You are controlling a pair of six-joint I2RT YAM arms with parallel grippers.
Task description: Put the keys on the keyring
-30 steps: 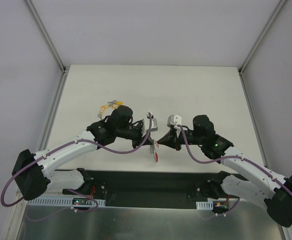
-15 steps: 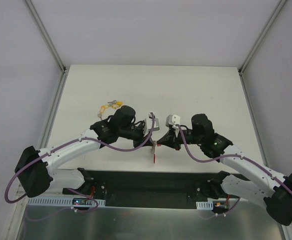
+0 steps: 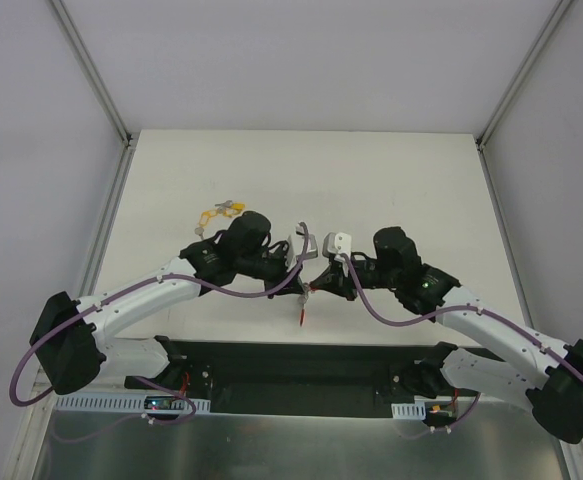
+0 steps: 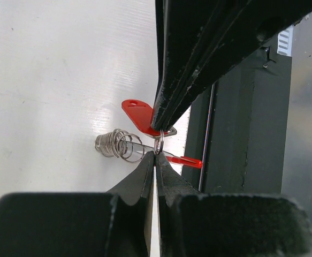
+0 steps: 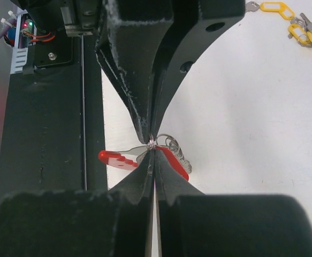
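From above, the left gripper and the right gripper meet nose to nose over the near edge of the white table. The keyring is pinched between them, and its red part hangs down beneath the fingertips. The keys, on yellow tags, lie well apart at the far left and are not yet threaded.

In the left wrist view, the left gripper is clenched with its tips on a thin wire loop of the keyring. The right gripper reaches in from the opposite side and is clamped just above the same spot. The silvery coil sticks out to one side and the red plastic shows behind it. Gripping from both sides likely steadies the ring so that it can be turned or pried open.

In the right wrist view, the right gripper is squeezed closed on the keyring, with the left gripper biting down right beside it. The keys lie far off on the table, so a key has yet to be fetched.
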